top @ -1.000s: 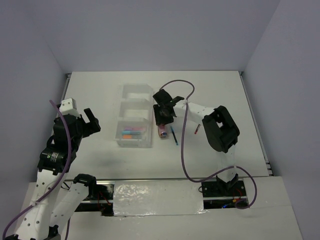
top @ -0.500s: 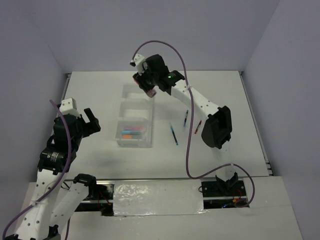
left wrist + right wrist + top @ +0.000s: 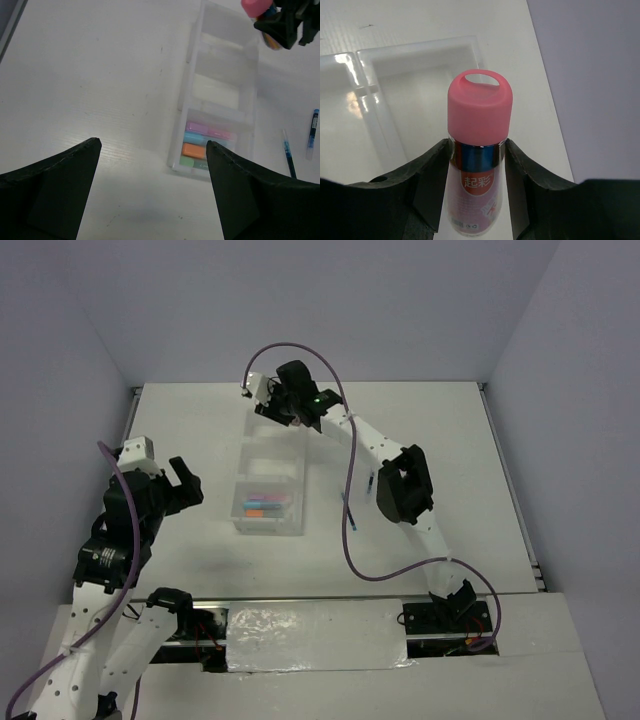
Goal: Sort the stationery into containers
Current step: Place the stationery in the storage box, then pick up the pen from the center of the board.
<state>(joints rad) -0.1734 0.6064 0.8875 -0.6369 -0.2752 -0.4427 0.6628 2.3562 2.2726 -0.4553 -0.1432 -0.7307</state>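
My right gripper (image 3: 273, 403) is shut on a stubby pink-capped tube (image 3: 479, 105) and holds it in the air over the far compartment of the translucent white tray (image 3: 243, 455). In the right wrist view the gripper (image 3: 477, 150) clamps the tube below its cap, with the compartment's rim (image 3: 415, 50) underneath. The near compartment holds pink, blue, orange and green highlighters (image 3: 200, 145). The middle compartment looks empty. Two thin blue pens (image 3: 348, 510) (image 3: 371, 483) lie on the table to the right of the tray. My left gripper (image 3: 190, 483) is open and empty, left of the tray.
The white table ends at grey walls at the back and on both sides. My right arm stretches across the table's middle, its elbow (image 3: 403, 490) above the pens. The left wrist view shows the tray's wall (image 3: 186, 105) ahead of the open left gripper (image 3: 152, 142).
My right gripper lifted the pink tube from the table beside the tray and carried it up and left, over the far compartment. The left arm has not moved.
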